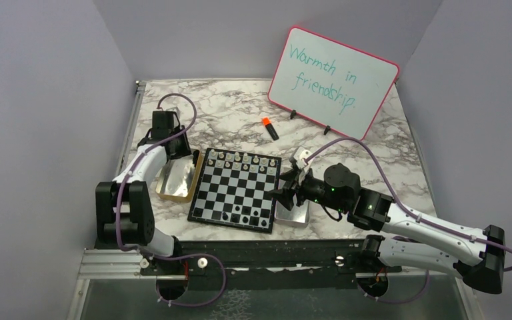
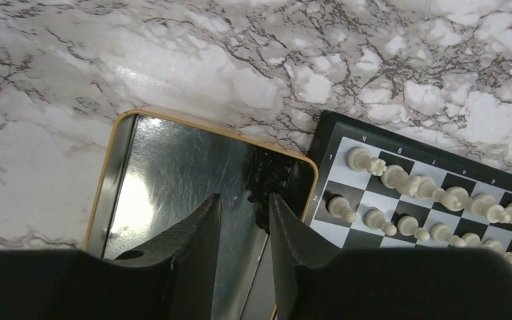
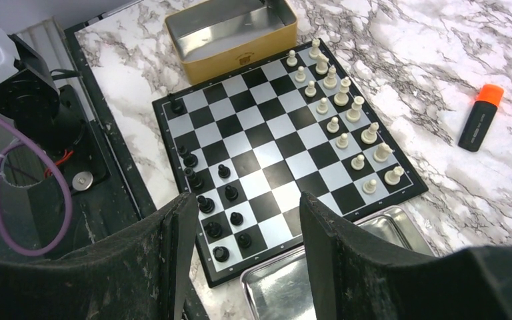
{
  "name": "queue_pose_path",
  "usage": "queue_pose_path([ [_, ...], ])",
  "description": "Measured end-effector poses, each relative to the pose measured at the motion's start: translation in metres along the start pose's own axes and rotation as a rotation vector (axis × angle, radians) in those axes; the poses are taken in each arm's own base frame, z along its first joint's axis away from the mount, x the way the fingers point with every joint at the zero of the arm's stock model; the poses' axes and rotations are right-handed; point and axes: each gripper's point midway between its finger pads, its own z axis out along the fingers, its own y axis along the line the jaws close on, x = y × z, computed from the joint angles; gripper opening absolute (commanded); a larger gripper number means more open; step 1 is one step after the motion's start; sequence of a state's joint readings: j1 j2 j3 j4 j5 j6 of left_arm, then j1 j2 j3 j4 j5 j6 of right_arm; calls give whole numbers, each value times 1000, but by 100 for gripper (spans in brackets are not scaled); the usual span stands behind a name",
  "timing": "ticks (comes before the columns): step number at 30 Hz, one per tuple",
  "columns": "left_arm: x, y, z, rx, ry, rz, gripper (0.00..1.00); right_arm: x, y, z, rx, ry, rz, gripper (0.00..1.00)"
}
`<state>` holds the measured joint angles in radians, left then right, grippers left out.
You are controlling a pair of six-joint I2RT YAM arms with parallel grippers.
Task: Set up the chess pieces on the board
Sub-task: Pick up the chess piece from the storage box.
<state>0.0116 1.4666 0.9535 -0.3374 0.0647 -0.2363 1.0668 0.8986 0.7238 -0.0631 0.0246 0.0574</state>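
The board (image 1: 237, 190) lies mid-table. White pieces (image 1: 237, 159) fill its two far rows. Several black pieces (image 1: 240, 215) stand on its near rows. In the right wrist view the board (image 3: 273, 143) shows white pieces (image 3: 343, 100) at the right and black pieces (image 3: 207, 200) at the left. My left gripper (image 2: 243, 207) is open and empty over the gold tray (image 2: 167, 173). A clump of black pieces (image 2: 267, 177) lies by its right fingertip. My right gripper (image 3: 247, 207) is open and empty over the board's near corner and the silver tray (image 3: 287, 287).
The gold tray (image 1: 177, 179) lies left of the board and the silver tray (image 1: 292, 215) right of it. An orange-capped marker (image 1: 270, 128) lies behind the board. A whiteboard (image 1: 333, 80) stands at the back right. Walls enclose the table.
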Motion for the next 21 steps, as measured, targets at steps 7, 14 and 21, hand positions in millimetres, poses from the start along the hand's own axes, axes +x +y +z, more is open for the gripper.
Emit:
queue_pose_path([
  [7,13,-2,13,34,62,42,33,0,0,2,5,5,13,62],
  [14,16,-7,30,71,112,66,33,3,0,5,8,18,21,62],
  [21,24,-6,36,77,140,70,31,3,-1,5,15,16,31,62],
])
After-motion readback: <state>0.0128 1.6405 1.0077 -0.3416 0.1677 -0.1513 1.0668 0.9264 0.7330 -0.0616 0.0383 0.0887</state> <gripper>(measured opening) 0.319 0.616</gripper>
